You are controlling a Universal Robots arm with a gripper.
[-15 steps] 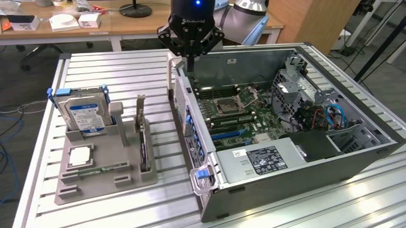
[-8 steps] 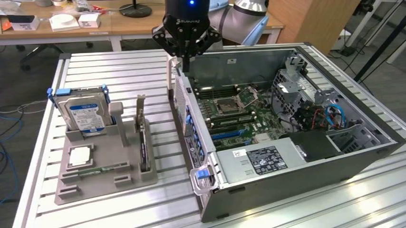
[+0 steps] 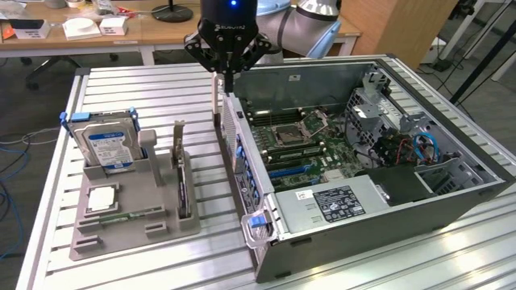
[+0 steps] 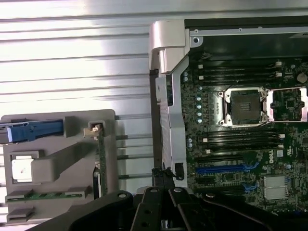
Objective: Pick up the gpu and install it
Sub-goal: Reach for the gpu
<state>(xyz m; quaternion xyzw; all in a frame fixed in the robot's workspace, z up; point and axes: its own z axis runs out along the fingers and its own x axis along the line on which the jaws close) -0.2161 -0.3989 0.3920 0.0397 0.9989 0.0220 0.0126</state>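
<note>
My gripper [image 3: 228,86] hangs with its fingers pressed together on nothing above the computer case's [image 3: 379,211] rear wall, while the gpu [image 3: 182,188] stands on edge in the grey holder [image 3: 121,234], off to the exterior view's left, its length parallel to that wall.

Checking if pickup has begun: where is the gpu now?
The gpu stands on edge in the grey holder on the exterior view's left, between the hard drive and the case; the gripper is apart from it.

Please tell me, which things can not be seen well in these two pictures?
- gpu: exterior view, seen edge-on in the gray holder, which hides its lower edge.
- Blue slots: wrist view, the tool covers part of the board beside them.
- Hard drive label: exterior view, text too small.
</note>
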